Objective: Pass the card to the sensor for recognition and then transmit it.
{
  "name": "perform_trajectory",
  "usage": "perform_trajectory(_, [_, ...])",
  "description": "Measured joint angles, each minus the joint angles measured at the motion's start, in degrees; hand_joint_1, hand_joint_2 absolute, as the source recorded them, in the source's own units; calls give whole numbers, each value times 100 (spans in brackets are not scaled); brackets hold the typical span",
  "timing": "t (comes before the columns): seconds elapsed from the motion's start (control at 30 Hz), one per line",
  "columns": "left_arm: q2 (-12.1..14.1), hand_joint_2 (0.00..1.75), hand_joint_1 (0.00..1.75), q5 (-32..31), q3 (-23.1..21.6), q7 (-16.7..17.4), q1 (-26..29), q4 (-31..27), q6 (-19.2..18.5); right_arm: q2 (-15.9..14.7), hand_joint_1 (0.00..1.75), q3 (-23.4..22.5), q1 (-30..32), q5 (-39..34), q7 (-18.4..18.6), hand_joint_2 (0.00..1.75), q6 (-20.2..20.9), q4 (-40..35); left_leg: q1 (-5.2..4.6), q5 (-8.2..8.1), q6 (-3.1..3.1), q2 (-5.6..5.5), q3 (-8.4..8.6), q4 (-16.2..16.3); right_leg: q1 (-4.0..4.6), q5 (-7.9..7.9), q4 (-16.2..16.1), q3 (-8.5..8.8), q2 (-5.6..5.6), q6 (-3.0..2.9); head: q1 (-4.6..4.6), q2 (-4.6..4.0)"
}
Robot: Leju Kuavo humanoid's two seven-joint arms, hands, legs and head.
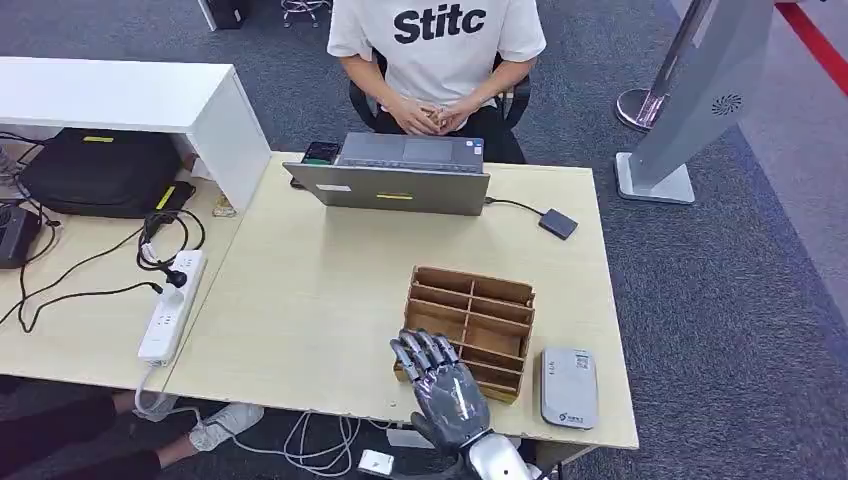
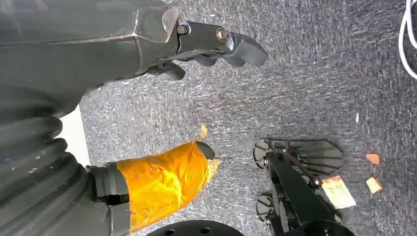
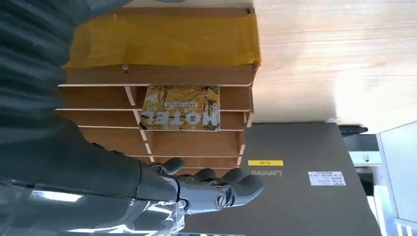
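A yellow patterned card printed "HOTEL" stands in a slot of the wooden organizer. In the head view the organizer sits near the desk's front edge. My right hand hovers over its front left corner with fingers stretched out side by side, holding nothing. The right hand is beside the card and apart from it. A grey-white card sensor lies just right of the organizer. My left hand hangs over the carpet, empty, with its fingers loosely extended.
An open laptop stands at the desk's far side, with a person seated behind it. A small black device on a cable lies at the right. A power strip, cables and a black bag occupy the left desk.
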Motion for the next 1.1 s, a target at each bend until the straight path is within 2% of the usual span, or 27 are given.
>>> perform_trajectory(1.1, [0,175,0,22,0,0,0,0,20,0,0,-527,99,4,70,175,4,-129,0,0,0,1,1,0,0,0,0,0,1,0,0,0])
